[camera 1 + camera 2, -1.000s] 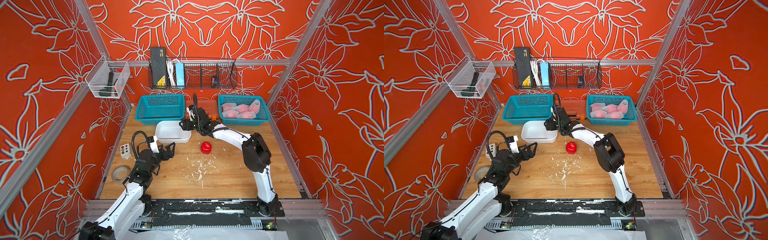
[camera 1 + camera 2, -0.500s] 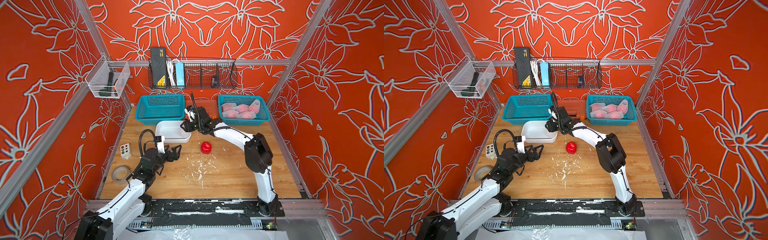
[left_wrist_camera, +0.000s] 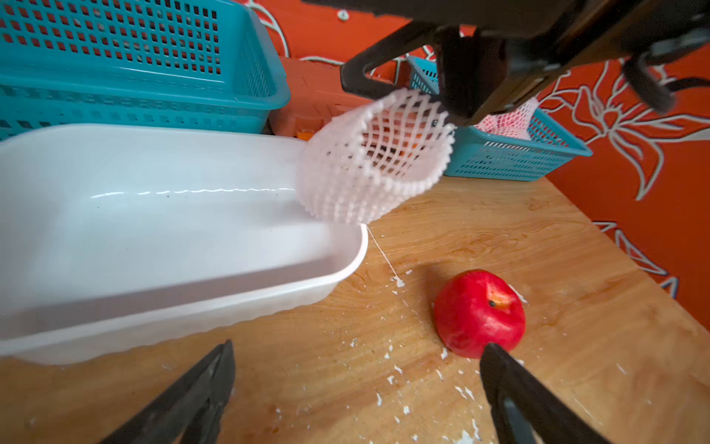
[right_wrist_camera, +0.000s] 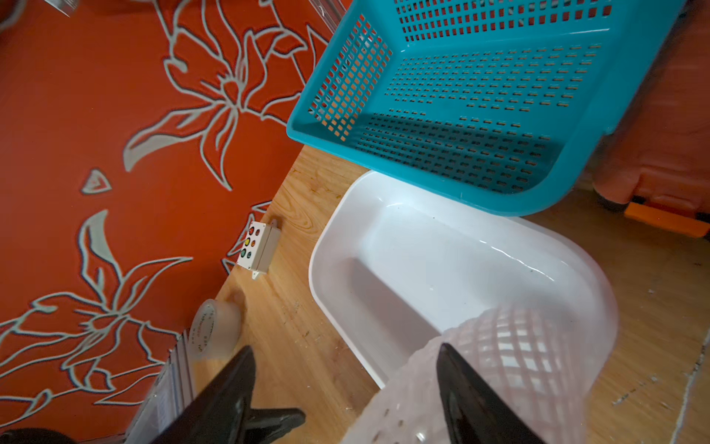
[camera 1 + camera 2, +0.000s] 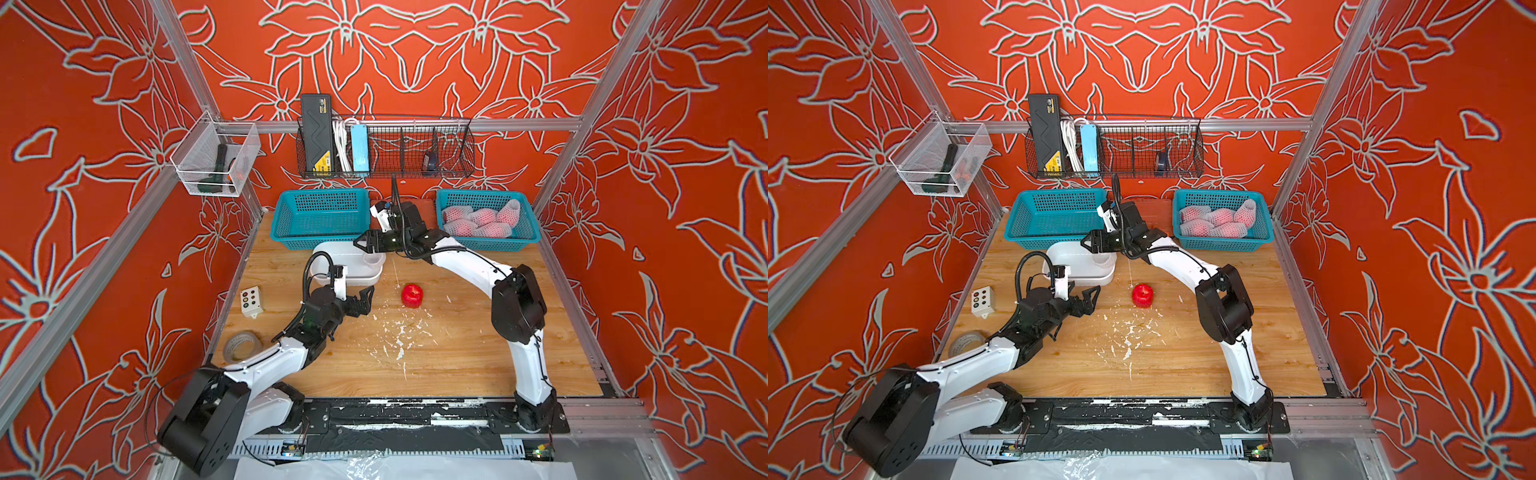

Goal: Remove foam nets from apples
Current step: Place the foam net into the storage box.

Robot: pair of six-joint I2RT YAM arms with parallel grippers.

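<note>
A bare red apple (image 5: 412, 295) (image 5: 1142, 295) lies on the wooden table. My left gripper (image 5: 363, 301) (image 3: 359, 344) is open just left of it, well above the table, with nothing between its fingers; the apple (image 3: 480, 313) shows right beside one fingertip. My right gripper (image 5: 365, 243) (image 4: 345, 347) hovers over the right end of the white tub (image 5: 361, 280) with its jaws apart. A white foam net (image 3: 374, 161) (image 4: 518, 346) hangs from one of its fingers above the tub's rim. Several netted apples (image 5: 482, 220) lie in the right teal basket (image 5: 490, 246).
An empty teal basket (image 5: 320, 216) stands behind the tub. A button box (image 5: 251, 301) and a tape roll (image 5: 242, 345) sit near the left edge. White foam scraps (image 5: 399, 336) litter the middle of the table. A wire shelf (image 5: 386, 149) hangs on the back wall.
My left gripper has moved right across the table to just beside the bare apple, staying open. The right gripper has stayed over the tub's right end.
</note>
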